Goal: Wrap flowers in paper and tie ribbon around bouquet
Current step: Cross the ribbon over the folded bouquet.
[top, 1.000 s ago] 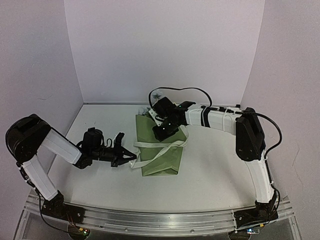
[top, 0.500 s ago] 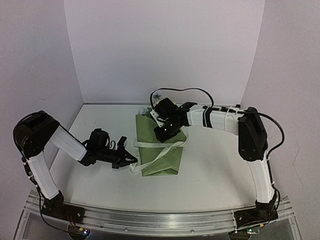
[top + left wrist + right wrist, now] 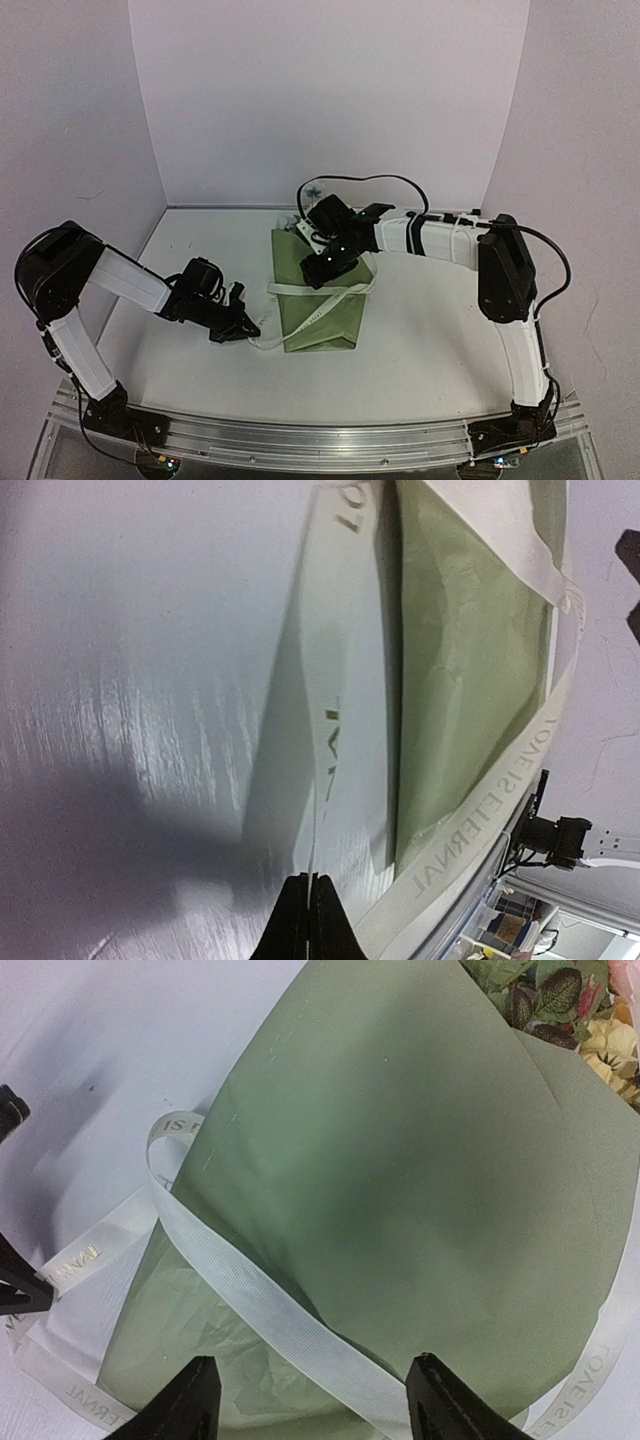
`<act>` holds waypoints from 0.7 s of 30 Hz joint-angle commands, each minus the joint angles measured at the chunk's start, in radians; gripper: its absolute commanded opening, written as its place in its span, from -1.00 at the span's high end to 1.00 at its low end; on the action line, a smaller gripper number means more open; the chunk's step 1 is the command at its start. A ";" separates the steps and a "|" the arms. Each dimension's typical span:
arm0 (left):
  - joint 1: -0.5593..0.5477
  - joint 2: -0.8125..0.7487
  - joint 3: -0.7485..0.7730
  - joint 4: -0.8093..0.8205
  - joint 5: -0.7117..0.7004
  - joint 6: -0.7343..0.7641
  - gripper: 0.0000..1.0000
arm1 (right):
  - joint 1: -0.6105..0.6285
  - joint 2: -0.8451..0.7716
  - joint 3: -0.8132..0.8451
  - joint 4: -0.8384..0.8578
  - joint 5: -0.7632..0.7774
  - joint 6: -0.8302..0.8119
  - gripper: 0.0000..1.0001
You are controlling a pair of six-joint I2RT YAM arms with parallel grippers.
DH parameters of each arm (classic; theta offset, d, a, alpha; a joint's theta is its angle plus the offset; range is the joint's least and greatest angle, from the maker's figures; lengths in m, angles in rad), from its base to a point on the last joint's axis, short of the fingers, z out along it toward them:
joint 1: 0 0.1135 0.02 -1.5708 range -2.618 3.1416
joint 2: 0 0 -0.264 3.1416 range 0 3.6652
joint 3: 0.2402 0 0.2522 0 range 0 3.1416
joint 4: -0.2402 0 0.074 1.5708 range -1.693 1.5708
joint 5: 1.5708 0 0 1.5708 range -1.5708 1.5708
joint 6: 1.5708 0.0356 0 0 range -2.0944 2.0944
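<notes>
White tabletop (image 3: 430,340), lilac walls (image 3: 330,100). L gripper (image 3: 243,328) was pinched shut on the ribbon (image 3: 310,290) tail, just left of the bouquet (image 3: 330,325). R gripper (image 3: 312,1390) hung open over the olive paper (image 3: 420,1160), holding nothing. Flowers (image 3: 600,1040) poked out the far end. Step, prob.: tying. Next needs R to take the other tail & cross. Ribbon print read "LOVE IS ETERNAL".

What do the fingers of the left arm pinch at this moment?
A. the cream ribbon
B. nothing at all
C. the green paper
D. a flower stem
A: in the left wrist view the shut left fingers meet on the cream ribbon, which runs edge-on into them, beside the green paper.
</notes>
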 commanded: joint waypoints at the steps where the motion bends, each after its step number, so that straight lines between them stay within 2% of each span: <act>1: 0.000 -0.126 0.035 -0.049 0.026 0.077 0.99 | 0.008 0.030 0.041 0.015 0.028 -0.059 -0.44; 4: 0.000 -0.194 0.039 -0.032 0.099 0.113 1.00 | 0.008 0.040 0.033 0.015 0.040 -0.107 -0.55; 8: 0.000 -0.241 0.069 0.002 0.164 0.119 1.00 | 0.008 0.048 0.015 0.014 0.032 -0.135 -0.57; 15: -0.003 -0.247 0.132 0.077 0.249 0.118 1.00 | 0.009 0.082 0.007 0.005 -0.012 -0.137 -0.43; 17: -0.004 -0.231 0.121 0.089 0.253 0.116 1.00 | 0.010 0.094 0.008 0.000 -0.020 -0.135 -0.40; 21: -0.010 -0.167 0.062 0.212 0.300 0.058 1.00 | 0.013 0.115 0.016 -0.005 -0.005 -0.130 -0.28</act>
